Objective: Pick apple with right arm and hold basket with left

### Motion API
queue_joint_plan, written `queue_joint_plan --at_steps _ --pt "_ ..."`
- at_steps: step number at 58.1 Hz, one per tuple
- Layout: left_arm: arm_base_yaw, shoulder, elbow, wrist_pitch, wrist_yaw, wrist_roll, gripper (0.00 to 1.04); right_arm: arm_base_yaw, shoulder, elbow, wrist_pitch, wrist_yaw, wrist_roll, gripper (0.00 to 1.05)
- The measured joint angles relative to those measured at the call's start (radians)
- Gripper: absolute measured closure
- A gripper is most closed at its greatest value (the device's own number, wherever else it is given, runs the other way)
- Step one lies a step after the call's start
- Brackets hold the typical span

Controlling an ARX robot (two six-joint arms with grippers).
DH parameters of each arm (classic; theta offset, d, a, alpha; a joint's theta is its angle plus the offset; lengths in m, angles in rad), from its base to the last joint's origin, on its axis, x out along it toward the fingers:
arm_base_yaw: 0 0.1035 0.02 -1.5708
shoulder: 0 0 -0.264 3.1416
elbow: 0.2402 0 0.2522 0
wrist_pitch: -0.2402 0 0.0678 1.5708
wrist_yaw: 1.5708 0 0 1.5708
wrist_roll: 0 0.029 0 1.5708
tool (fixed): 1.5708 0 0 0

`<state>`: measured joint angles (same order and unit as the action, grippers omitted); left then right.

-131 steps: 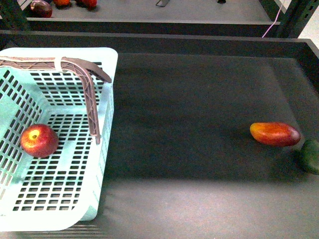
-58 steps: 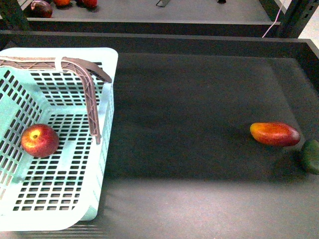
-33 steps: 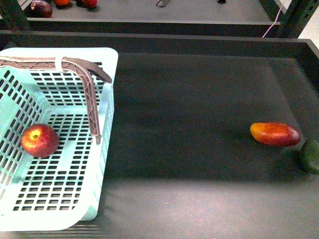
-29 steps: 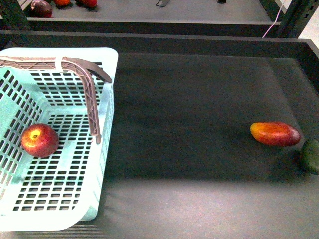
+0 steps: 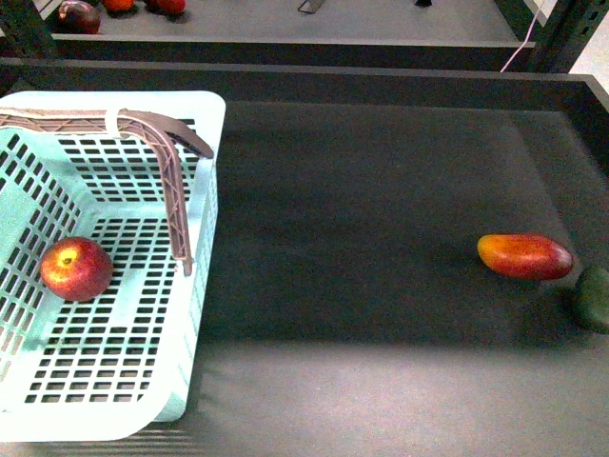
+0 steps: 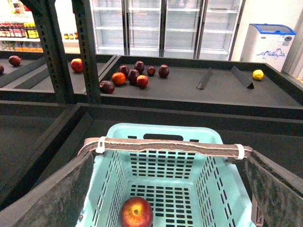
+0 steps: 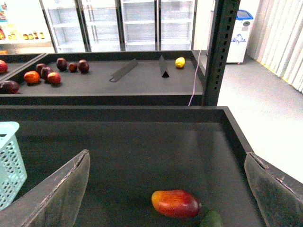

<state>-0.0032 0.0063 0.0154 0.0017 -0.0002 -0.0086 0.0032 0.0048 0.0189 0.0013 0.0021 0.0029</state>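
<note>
The red apple (image 5: 75,268) lies on the slotted floor inside the light-turquoise basket (image 5: 205,238) at the left of the dark table. It also shows in the left wrist view (image 6: 137,213). The basket's brown ribbed handle (image 5: 174,195) stands raised across it, also in the left wrist view (image 6: 170,147). My left gripper (image 6: 168,198) is open above the basket's near side, its fingers (image 6: 52,198) wide apart. My right gripper (image 7: 168,194) is open above the right side of the table. Neither arm shows in the front view.
A red-orange mango (image 5: 524,256) and a dark green fruit (image 5: 594,299) lie at the table's right edge, also in the right wrist view (image 7: 175,203). A raised dark rim (image 5: 381,81) bounds the table. A far shelf holds several fruits (image 6: 132,75).
</note>
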Motion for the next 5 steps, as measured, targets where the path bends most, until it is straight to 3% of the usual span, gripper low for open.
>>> queue_joint_plan --at_steps 5 --pt "0.0 0.0 0.0 0.0 0.0 0.0 0.07 0.0 0.0 0.0 0.0 0.0 0.0 0.09"
